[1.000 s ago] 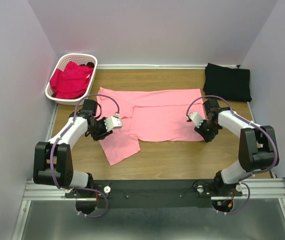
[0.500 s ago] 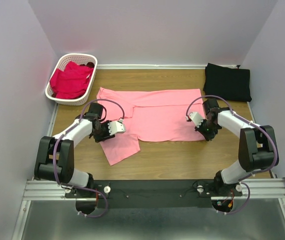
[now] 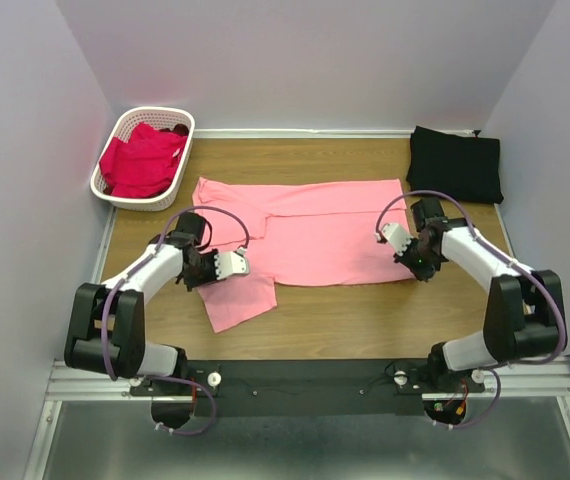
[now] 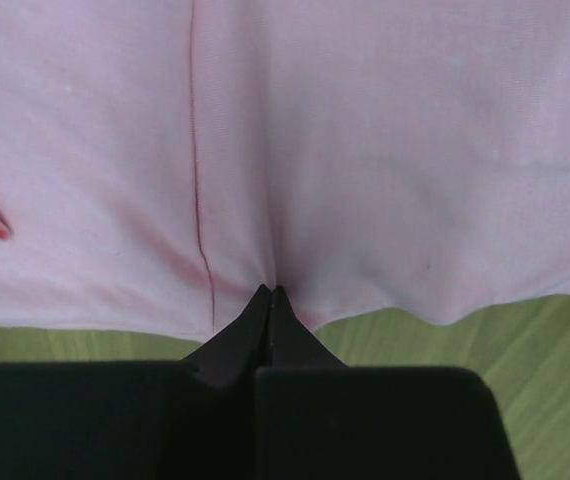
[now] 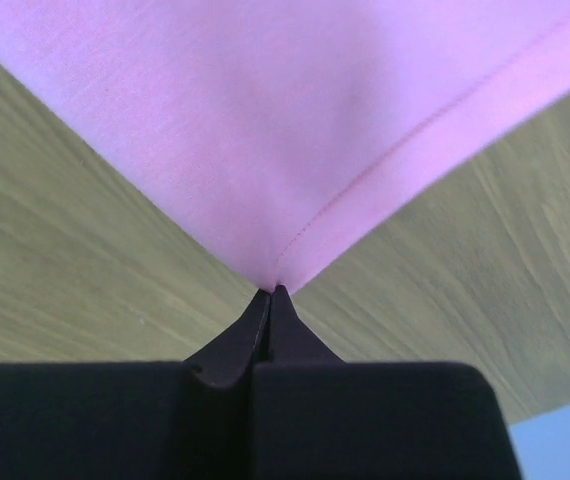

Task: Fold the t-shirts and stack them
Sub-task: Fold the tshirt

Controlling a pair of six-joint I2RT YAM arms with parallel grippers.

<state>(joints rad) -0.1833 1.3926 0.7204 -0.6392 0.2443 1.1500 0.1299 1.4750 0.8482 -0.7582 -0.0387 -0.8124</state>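
Left hand [image 4: 270,293] pinches an edge of the pink t-shirt [image 3: 315,235]; right hand [image 5: 270,292] pinches its corner, wooden table [image 3: 365,310] around.

The pink t-shirt [image 3: 315,235] is soft, matt, finely woven cloth with a stitched hem. The black t-shirt [image 3: 455,165] and red t-shirts [image 3: 143,160] are matt cloth too. The desk [image 3: 365,310] is smooth wood grain, the basket [image 3: 137,201] glossy white slotted plastic. The left tool [image 4: 268,295] and right tool [image 5: 268,292] look matt black
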